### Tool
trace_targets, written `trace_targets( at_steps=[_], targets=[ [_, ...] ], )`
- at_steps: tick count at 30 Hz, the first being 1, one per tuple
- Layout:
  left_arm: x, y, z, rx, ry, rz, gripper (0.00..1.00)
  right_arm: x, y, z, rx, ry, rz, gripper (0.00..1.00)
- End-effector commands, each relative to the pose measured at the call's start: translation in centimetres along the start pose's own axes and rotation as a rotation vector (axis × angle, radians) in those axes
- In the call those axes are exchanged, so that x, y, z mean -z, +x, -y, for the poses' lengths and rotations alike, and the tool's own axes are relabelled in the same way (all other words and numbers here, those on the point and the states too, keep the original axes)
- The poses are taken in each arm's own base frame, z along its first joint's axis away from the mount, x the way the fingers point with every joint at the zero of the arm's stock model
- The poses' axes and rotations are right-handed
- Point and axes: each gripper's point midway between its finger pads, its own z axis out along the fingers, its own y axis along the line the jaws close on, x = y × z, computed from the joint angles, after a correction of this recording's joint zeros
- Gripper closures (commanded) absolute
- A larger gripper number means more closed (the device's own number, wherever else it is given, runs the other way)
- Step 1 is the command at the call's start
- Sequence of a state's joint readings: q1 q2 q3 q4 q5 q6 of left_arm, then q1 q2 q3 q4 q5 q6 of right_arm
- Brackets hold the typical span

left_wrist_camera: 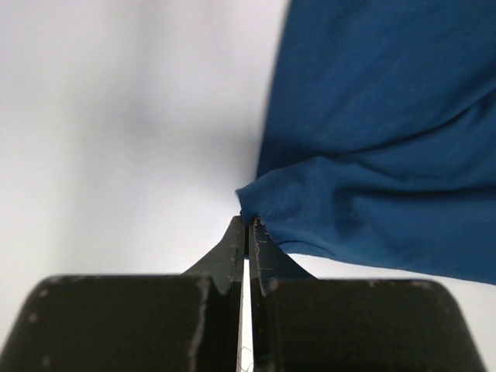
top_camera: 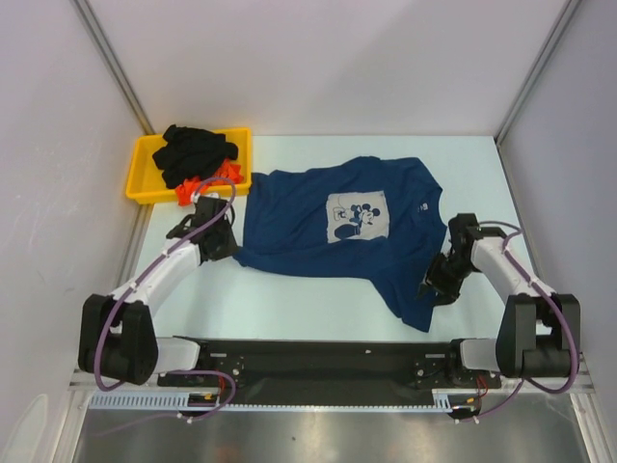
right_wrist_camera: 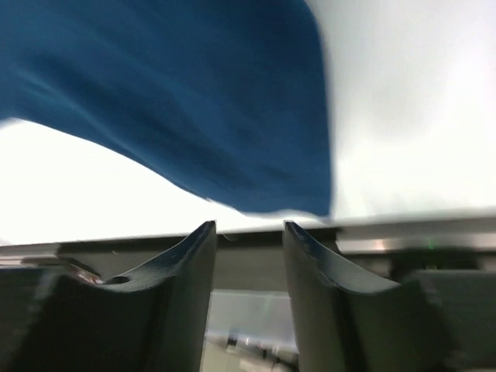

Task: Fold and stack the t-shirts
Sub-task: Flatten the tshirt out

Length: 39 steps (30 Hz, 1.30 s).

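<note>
Closest to the near edge of the worktop, on its right side, the right hand sat at the right border of a flap of the navy t-shirt that reached down toward that edge. In the blurred right wrist view its two fingers stood apart with nothing between them, and the blue cloth lay just beyond their tips. On the left side, a little farther in, the left hand was at the near left corner of the same shirt. The left wrist view showed its fingers pressed almost together, only a thin slit between them, clamped on a small bunched tip of the blue hem. From that pinched corner the cloth ran away to the right. The navy t-shirt lay spread mostly flat across the middle of the worktop, between the two hands, with its white cartoon print facing up and some wrinkles along its left side. In the far left corner stood a yellow tray, holding a crumpled black t-shirt that spilled over its rim. An orange-red t-shirt showed under the black one at the tray's near side, just beside the left arm.
</note>
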<state>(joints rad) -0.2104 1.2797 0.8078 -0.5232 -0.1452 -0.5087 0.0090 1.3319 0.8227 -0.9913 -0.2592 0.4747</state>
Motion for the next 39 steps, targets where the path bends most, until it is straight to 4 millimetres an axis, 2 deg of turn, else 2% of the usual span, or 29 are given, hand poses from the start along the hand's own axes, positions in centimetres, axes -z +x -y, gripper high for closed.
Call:
trace_targets(
  at_steps=[1, 3, 7, 12, 18, 35, 39],
  targets=[
    [0.3, -3.0, 2.4, -0.066, 0.102, 0.058, 1.00, 0.7, 2.0, 2.1, -0.073, 0.073, 0.020, 0.57],
    [0.4, -3.2, 2.9, -0.056, 0.123, 0.065, 1.00, 0.5, 2.3, 3.4, -0.134, 0.150, 0.020, 0.57],
    [0.5, -3.3, 3.9, -0.052, 0.169, 0.053, 0.99, -1.5, 3.8, 4.5, -0.220, 0.189, -0.041, 0.58],
    [0.8, -3.8, 4.1, -0.071, 0.174, 0.052, 1.00, -1.2, 3.4, 4.7, -0.259, 0.193, 0.014, 0.59],
    [1.2, -3.6, 4.6, -0.086, 0.204, 0.042, 1.00, -2.1, 2.1, 5.5, -0.284, 0.246, 0.058, 0.58],
    [1.7, -3.4, 4.2, -0.075, 0.209, 0.054, 1.00, -5.1, 2.9, 5.8, -0.375, 0.192, 0.113, 0.62],
    [1.6, -3.2, 4.1, -0.068, 0.208, 0.052, 1.00, -5.6, 3.0, 5.9, -0.391, 0.197, 0.124, 0.72]
  ],
)
